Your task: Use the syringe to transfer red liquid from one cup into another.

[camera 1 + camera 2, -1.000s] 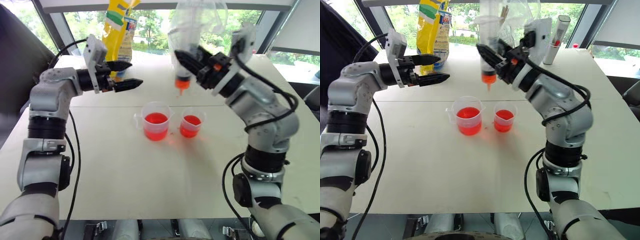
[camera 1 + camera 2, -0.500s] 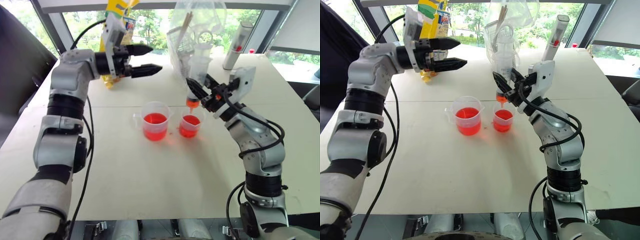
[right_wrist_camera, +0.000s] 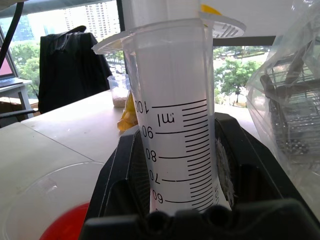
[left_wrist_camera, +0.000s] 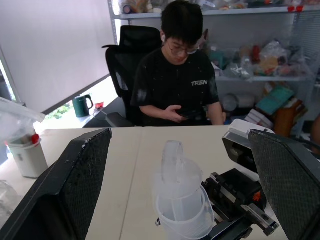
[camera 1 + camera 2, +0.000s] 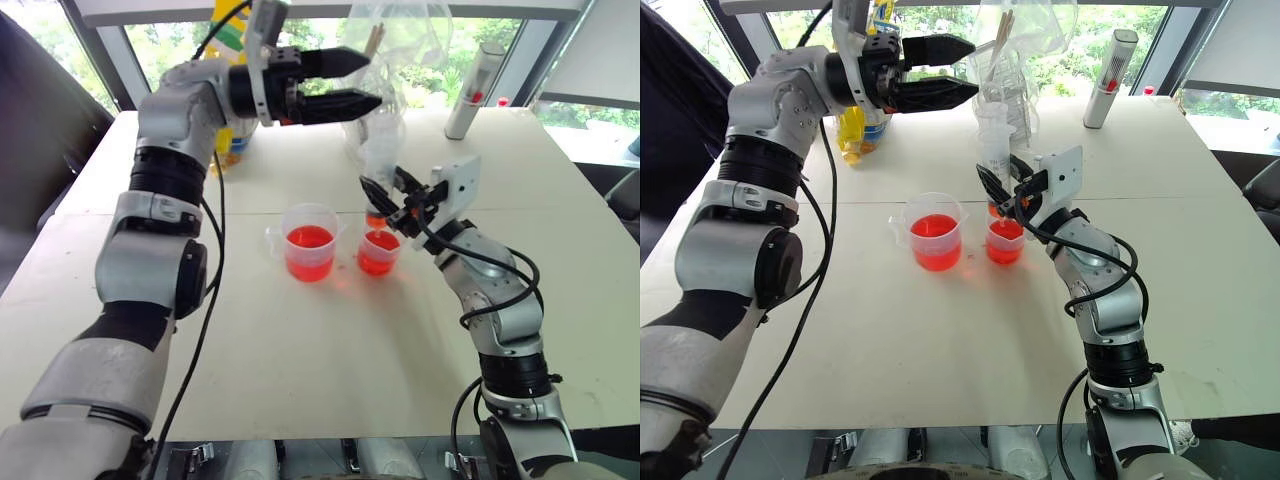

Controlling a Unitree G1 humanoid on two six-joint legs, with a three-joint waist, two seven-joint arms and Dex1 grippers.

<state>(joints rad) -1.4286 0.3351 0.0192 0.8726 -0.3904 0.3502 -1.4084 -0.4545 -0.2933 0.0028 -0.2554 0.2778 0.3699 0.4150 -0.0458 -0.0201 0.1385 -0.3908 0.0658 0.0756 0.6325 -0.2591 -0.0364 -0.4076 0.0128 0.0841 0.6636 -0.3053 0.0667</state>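
Upright above the smaller handleless cup (image 5: pixel 378 252), the syringe (image 5: pixel 378 172) stands with its orange-red tip at or just inside the cup's rim, its clear barrel pinched low down between the two black fingers of the right pincer (image 5: pixel 385 200). Seen from the right wrist, the printed scale on the barrel runs between the fingers (image 3: pixel 122 185), which press on it from either side, and the flange sits at the top of the barrel. Red liquid (image 5: pixel 377 243) fills roughly the lower half of the small cup. Just beside it, toward the robot's left, stands the larger measuring cup (image 5: pixel 310 241) with its side handle pointing left and its own share of red liquid; the two cups are close but apart, both resting on the pale bench (image 5: pixel 320 370).

Higher up and farther back, the left pincer (image 5: pixel 365 80) hovers level with its fingers spread wide, pointing to the robot's right, near the top of the syringe and holding nothing. Its wrist camera looks between the spread fingers (image 4: pixel 70 185) onto the syringe's plunger end.

Behind the cups a clear plastic bag (image 5: pixel 395 50) with utensils inside stands on the bench, a yellow packet (image 5: pixel 855 110) to its left and a grey-white tube (image 5: pixel 472 90) with a red spot to its right. Across the bench, a person (image 4: pixel 177 80) in a black shirt sits in a black office chair (image 4: pixel 125 60).
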